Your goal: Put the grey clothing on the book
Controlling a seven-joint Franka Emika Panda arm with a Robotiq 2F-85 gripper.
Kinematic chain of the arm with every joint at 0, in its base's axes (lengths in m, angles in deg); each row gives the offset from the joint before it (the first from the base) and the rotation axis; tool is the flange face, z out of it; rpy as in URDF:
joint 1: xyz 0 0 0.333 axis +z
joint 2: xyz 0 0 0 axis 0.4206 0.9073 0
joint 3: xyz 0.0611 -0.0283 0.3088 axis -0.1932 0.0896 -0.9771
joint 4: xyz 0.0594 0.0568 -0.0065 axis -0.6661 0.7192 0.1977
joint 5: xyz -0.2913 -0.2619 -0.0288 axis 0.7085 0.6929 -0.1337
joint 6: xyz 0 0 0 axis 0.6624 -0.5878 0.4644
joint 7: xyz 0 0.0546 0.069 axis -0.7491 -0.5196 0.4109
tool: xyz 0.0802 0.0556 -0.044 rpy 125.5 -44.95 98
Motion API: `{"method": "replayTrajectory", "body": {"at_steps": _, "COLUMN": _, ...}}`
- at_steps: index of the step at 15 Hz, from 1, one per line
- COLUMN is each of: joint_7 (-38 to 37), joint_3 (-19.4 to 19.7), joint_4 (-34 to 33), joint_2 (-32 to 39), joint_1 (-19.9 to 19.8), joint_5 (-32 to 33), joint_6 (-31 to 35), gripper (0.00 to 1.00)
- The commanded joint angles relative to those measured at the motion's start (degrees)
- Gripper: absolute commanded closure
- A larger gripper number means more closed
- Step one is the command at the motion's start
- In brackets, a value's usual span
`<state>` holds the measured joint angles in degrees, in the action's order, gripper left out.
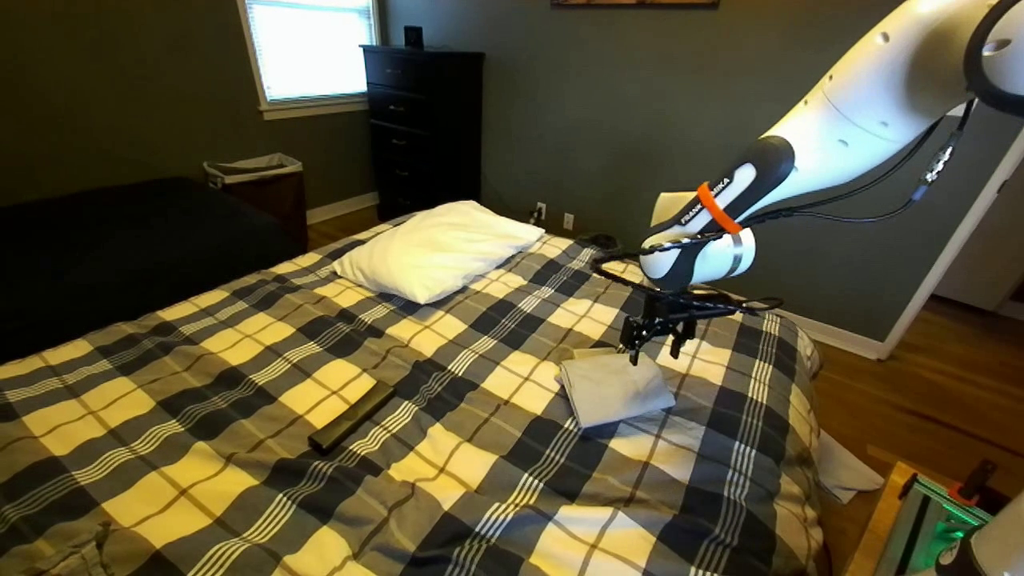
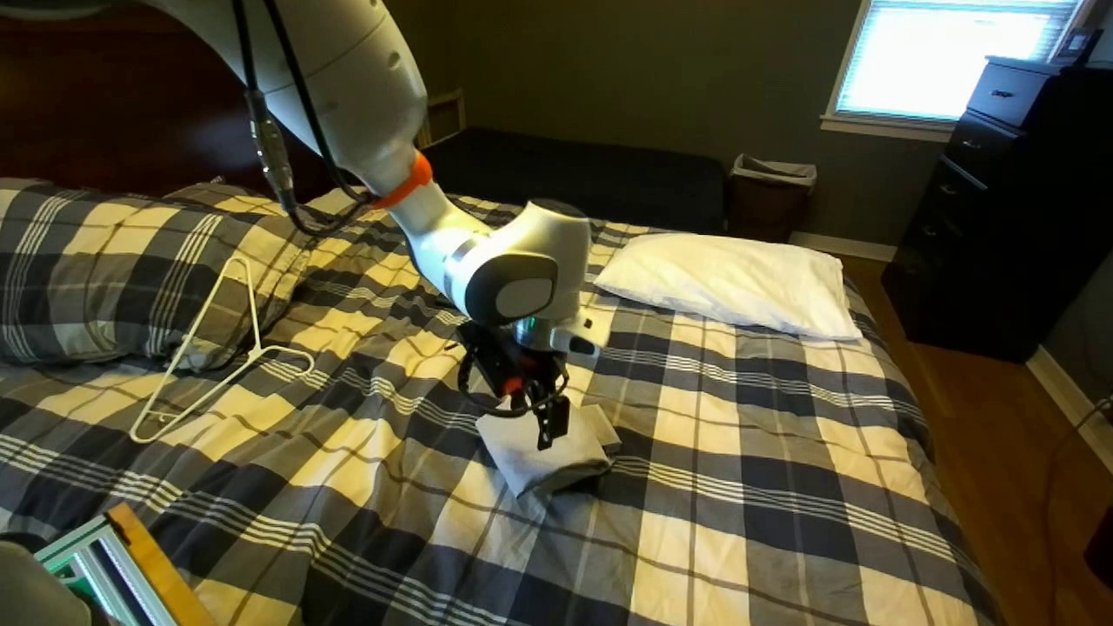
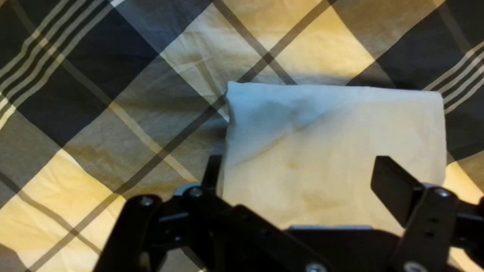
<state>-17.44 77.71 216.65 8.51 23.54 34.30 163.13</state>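
The grey clothing (image 1: 620, 390) is a folded, roughly square pale cloth lying on the bed. It also shows in an exterior view (image 2: 541, 459) and fills much of the wrist view (image 3: 332, 151). A pale flat piece (image 2: 602, 426) sticks out from beneath its edge; I cannot tell whether it is the book or a fold. My gripper (image 1: 655, 357) is open and empty, just above the cloth. It also shows in an exterior view (image 2: 553, 428). In the wrist view, its fingers (image 3: 298, 170) are wide apart, one by the cloth's left edge, one over it.
A dark narrow slab (image 1: 352, 418) lies on the plaid bed (image 1: 448, 456). A puffy white pillow (image 1: 440, 248) lies farther back, also in an exterior view (image 2: 735, 283). A white hanger (image 2: 252, 355) lies near a plaid pillow (image 2: 130, 269).
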Motion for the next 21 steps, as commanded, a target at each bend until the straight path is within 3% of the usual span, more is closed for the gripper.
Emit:
{"method": "replayTrajectory", "body": {"at_steps": 1, "joint_7": -9.40, "joint_3": 2.16, "joint_4": 0.37, "joint_2": 0.16, "joint_1": 5.04, "joint_5": 11.92, "joint_6": 4.23, "gripper": 0.00}}
{"method": "replayTrajectory", "body": {"at_steps": 5, "joint_7": -11.73, "joint_3": 2.03, "joint_4": -2.25, "joint_2": 4.94, "joint_1": 4.56, "joint_5": 13.73, "joint_6": 11.11, "gripper": 0.00}}
{"method": "replayTrajectory", "body": {"at_steps": 9, "joint_7": -8.71, "joint_3": -1.42, "joint_4": -4.33, "joint_2": 10.00, "joint_1": 0.74, "joint_5": 6.10, "joint_6": 16.02, "gripper": 0.00}}
{"method": "replayTrajectory", "body": {"at_steps": 15, "joint_7": -4.41, "joint_3": -5.98, "joint_4": -8.12, "joint_2": 16.36, "joint_1": -3.39, "joint_5": -1.62, "joint_6": 18.34, "gripper": 0.00}}
{"method": "replayTrajectory", "body": {"at_steps": 21, "joint_7": -3.24, "joint_3": -5.90, "joint_4": -13.32, "joint_2": 21.47, "joint_1": -6.61, "joint_5": -3.97, "joint_6": 16.20, "gripper": 0.00}}
